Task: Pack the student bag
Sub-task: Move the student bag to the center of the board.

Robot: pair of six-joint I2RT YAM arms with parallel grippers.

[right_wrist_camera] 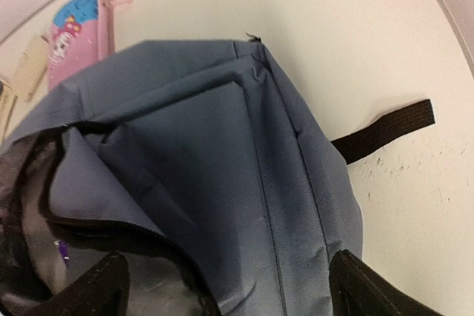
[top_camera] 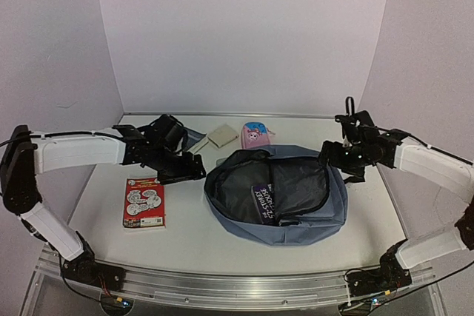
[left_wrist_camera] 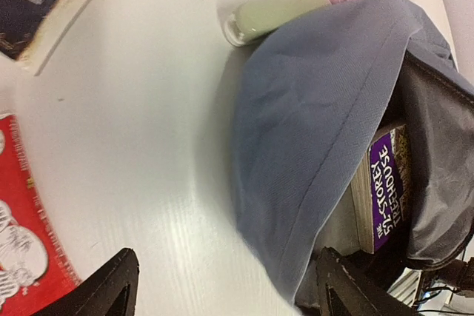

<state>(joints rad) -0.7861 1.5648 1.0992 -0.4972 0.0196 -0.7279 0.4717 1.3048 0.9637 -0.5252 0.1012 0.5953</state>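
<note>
Closest in the overhead view, a ribbed metal rail carries both arm bases at the near edge of the table. Behind it the student bag, soft grey-blue cloth with a dark lining, lies mid-table with its mouth gaping. A purple-spined book sits inside. A glossy red booklet lies flat to its left, with a pink pencil case and a beige square pad behind the bag. The left gripper hangs at the bag's left rim and the right gripper at its right rim.

Left wrist view: black fingers stand wide apart, gripping nothing, and the bag's stitched hem runs down between them. Cream page edges of the thick book show inside the bag. A pale green rounded case touches the cloth's far edge.

Right wrist view: fingers likewise spread wide and empty above the bag's creased fabric. A flat black webbing strap trails on the smooth white table.
</note>
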